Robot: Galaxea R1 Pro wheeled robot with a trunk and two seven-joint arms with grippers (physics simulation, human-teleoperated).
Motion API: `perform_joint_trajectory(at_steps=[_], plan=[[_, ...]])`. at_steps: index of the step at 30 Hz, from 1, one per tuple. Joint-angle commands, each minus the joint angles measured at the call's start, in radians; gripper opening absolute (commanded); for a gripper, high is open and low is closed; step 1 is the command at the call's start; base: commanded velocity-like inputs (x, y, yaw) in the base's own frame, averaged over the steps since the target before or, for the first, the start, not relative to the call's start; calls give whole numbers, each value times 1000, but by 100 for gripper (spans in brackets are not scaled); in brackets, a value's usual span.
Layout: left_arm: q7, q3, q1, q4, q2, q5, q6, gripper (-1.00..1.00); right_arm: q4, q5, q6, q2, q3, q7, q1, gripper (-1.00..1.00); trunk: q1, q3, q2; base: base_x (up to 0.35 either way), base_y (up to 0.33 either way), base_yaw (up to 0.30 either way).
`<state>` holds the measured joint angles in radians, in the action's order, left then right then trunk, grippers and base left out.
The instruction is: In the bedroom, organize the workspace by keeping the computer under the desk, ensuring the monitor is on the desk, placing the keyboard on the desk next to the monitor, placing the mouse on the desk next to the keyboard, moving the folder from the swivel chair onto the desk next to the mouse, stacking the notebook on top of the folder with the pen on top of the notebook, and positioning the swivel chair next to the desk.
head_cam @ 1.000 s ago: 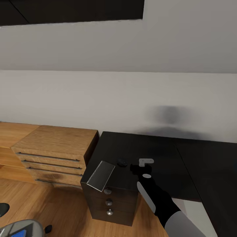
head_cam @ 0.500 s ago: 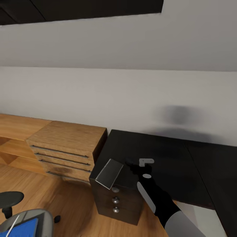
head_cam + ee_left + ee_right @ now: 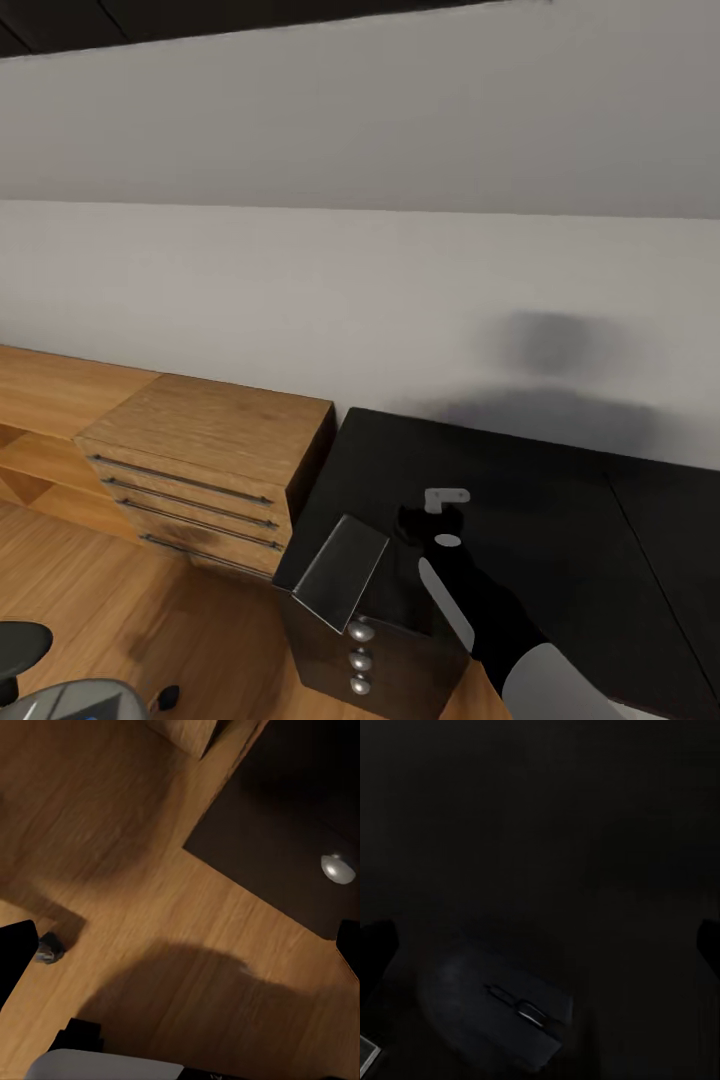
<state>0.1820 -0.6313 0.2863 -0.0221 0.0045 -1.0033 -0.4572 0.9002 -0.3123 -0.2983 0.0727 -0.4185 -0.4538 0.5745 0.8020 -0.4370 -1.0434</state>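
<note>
A dark computer mouse lies on the black desk, seen in the right wrist view. My right gripper hangs open just above it, one dark fingertip at each side and apart from it. In the head view the right gripper is over the desk's left part and covers the mouse. My left gripper is open with nothing in it, over the wooden floor beside the desk's drawer unit. The swivel chair peeks in at the lower left corner of the head view.
A grey flat slab tilts over the desk's left front corner; I cannot tell what it is. A wooden chest of drawers stands left of the desk against the pale wall. A chair caster is near the left gripper.
The head view has swung, shifting the desk and the chest in the picture. The mouse showed left of my right gripper a second ago; it is now hidden under the gripper.
</note>
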Motion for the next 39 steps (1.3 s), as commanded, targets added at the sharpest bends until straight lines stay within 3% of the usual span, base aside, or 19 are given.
perform_joint_trajectory(at_steps=[1, 12, 19, 21, 39], plan=[[7, -5, 1, 1, 0, -11, -1, 100, -1, -7, -4, -1, -3, -8, 1, 100, 1, -1, -1, 316, 0, 2], [7, -4, 1, 1, 0, -11, -1, 100, -33, -5, -2, 0, -22, -6, 1, 100, 1, -1, -1, 104, 0, 0], [7, -4, 1, 1, 0, -11, -1, 100, -54, -6, -2, 1, -144, 13, 1, 100, 1, -1, -1, 5, 0, 0], [7, -4, 1, 1, 0, -11, -1, 100, -58, -7, -3, 1, -159, 28, 2, 100, 1, -1, -1, 0, 0, 0], [7, -4, 1, 1, 0, -11, -1, 100, -71, -4, -2, -3, -171, 64, 2, 100, 1, -1, -1, 31, 0, 0]])
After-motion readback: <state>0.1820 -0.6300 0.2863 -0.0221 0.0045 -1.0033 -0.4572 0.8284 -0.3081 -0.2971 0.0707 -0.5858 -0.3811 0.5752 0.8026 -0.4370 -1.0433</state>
